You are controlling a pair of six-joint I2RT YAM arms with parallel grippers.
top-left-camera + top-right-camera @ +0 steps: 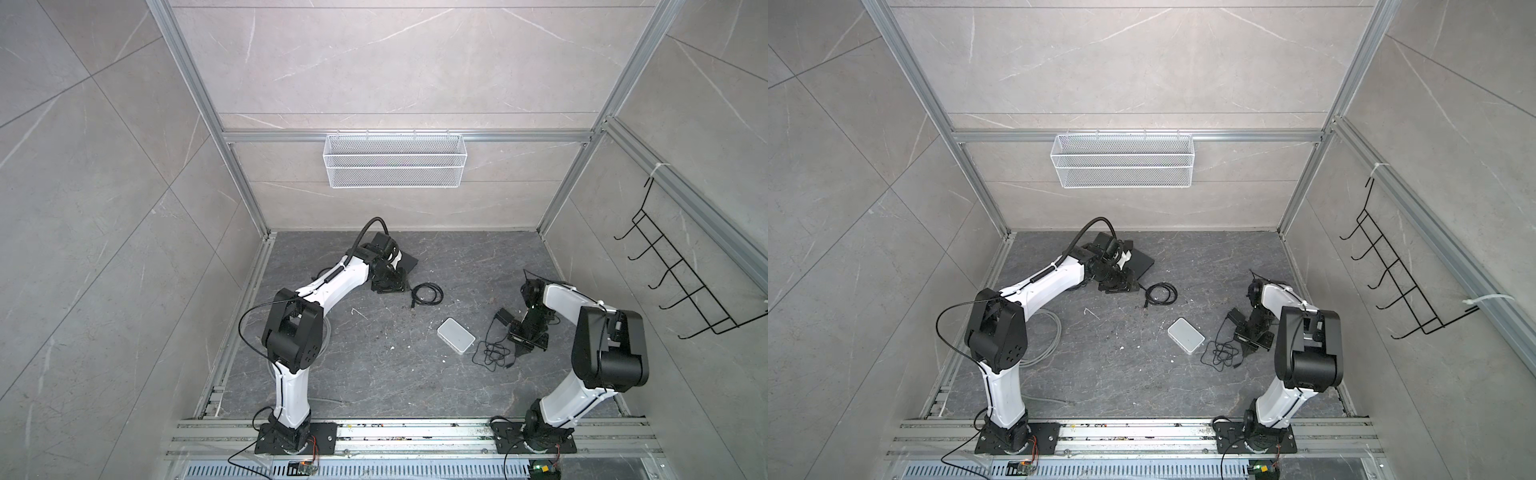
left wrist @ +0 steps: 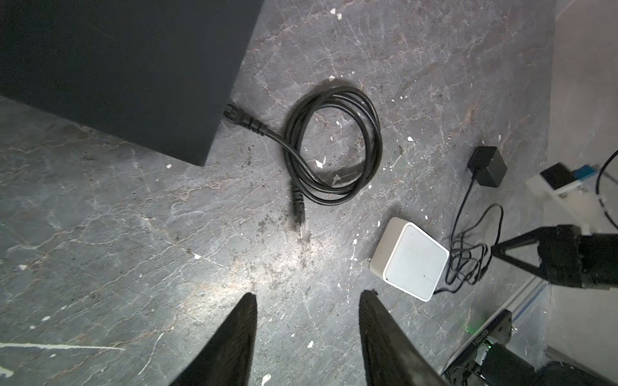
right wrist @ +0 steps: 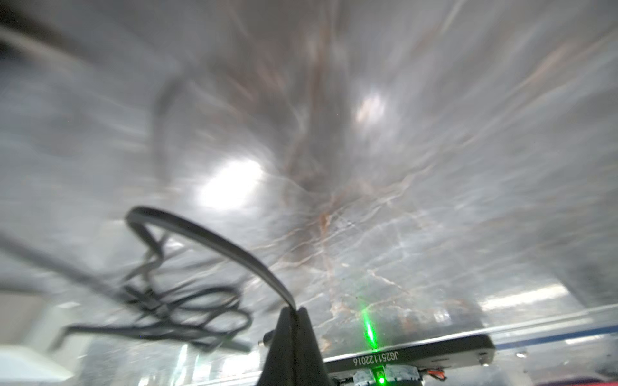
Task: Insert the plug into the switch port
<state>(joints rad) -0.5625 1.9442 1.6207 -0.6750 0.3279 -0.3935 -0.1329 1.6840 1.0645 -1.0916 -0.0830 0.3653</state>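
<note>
Right claw (image 3: pixel 294 310) pinched shut on thin cord (image 3: pixel 214 241); plug (image 1: pixel 508 366) at cord's loose end, on surface (image 1: pixel 374 374) near white switch (image 1: pixel 456 336). Left claw (image 2: pixel 307 295) half-spread, empty. Cord likely light, limp: take your hold on stiff plug body.

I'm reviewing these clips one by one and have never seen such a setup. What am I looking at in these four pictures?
Two white robot arms work over a dark stone table, each ending in a two-fingered gripper. Two pictures look down on the whole scene from overhead; the other two come from cameras on the arms' wrists. On the table lie a white switch, a black power adapter with its thin cable, a thick coiled cord and a black box. The left gripper is open and empty. The right gripper is shut on the thin cable; its wrist picture is blurred.
</note>
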